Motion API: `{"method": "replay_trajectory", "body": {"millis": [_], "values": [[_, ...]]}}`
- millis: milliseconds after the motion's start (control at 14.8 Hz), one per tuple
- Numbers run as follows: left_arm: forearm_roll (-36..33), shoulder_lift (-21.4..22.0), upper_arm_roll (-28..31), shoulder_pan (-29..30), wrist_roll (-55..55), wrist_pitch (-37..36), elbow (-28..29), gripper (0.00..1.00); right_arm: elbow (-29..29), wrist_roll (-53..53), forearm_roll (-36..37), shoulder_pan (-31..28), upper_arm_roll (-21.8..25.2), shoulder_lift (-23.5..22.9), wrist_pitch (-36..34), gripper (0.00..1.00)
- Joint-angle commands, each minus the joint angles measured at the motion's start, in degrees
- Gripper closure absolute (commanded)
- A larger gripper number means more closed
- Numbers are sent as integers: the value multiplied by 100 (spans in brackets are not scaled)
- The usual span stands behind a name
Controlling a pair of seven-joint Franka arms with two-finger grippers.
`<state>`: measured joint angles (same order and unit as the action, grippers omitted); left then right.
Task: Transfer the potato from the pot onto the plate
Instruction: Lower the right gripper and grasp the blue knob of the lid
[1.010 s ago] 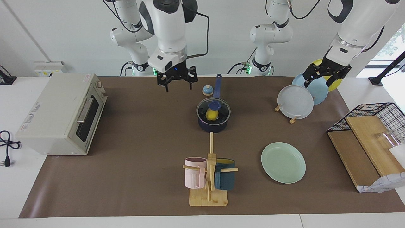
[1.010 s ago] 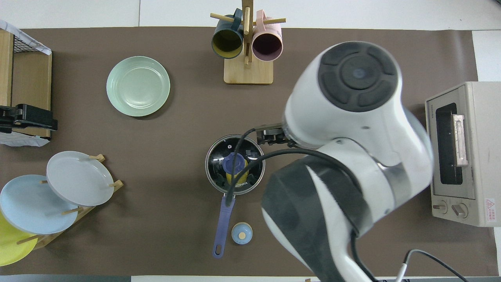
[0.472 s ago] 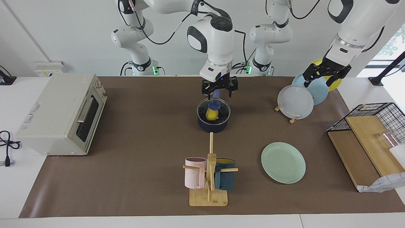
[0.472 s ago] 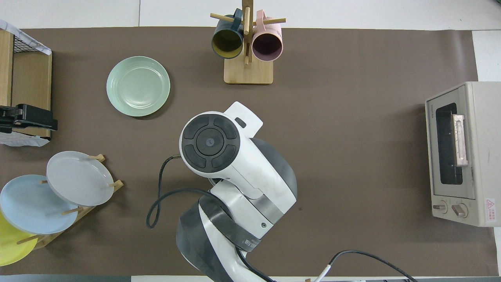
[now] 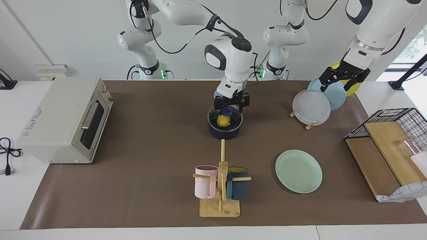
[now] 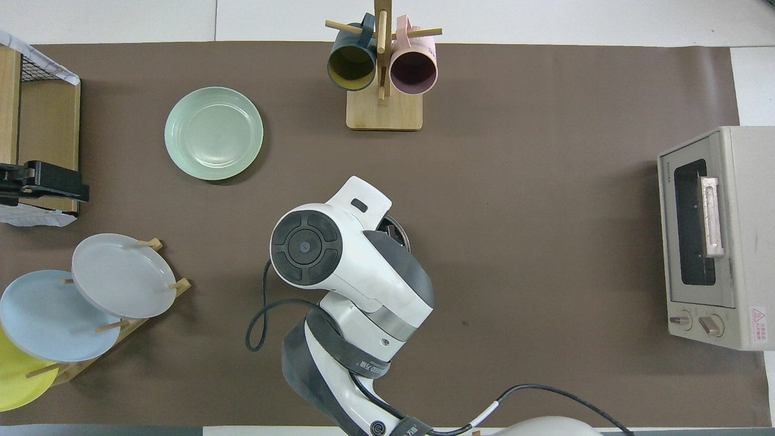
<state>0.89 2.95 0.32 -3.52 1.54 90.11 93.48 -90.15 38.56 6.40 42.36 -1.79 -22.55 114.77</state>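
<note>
A: White wall, and a table [image 5: 150, 160] under a brown mat with the work laid out on it. Where does everything stand?

B: The pot [image 5: 225, 128] sits mid-table with a glass lid [image 5: 234, 120] on it, and the potato [image 5: 222, 121] shows yellow through the glass, inside the pot. The plate [image 5: 299, 171] lies bare, farther from the robots than the pot and toward the left arm's end of the table.

A: And the arms?

B: The right claw [image 5: 231, 103] is low over the lid's blue knob [image 5: 227, 111], fingers spread to either side of it, holding nothing; I cannot tell if it touches yet. The overhead view is no help, since the arm covers the pot. The left claw [image 5: 343, 78] waits above the plate rack [image 5: 308, 126], also spread and empty.

A: So the lid comes first?

B: I'd judge so. Centre both fingers on the knob before closing, then lift straight up so the rim clears without dragging the pot. Set the lid on bare mat, away from the plate and the mug stand [image 5: 220, 196].

A: Risks?

B: A small rounded knob could slip from an off-centre pinch, and glass dropped back could jolt the potato.
</note>
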Motion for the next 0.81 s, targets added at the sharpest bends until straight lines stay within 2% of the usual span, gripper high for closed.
{"method": "replay_trajectory", "body": {"millis": [0,337,539,606,741], "values": [[-106,74,-50,53,13,-29,82,0,-223,29,64,-44,-15,181,46,0],[-106,74,-50,44,13,-38,82,0,-363,64,20,-44,-15,251,10,1],[-106,74,-50,53,22,-38,82,0,-442,73,20,-35,-15,278,19,5],[-106,74,-50,44,22,-46,82,0,-451,73,20,-35,-15,278,19,11],[-106,74,-50,44,13,-38,82,0,-460,73,20,-35,-15,286,10,13]]}}
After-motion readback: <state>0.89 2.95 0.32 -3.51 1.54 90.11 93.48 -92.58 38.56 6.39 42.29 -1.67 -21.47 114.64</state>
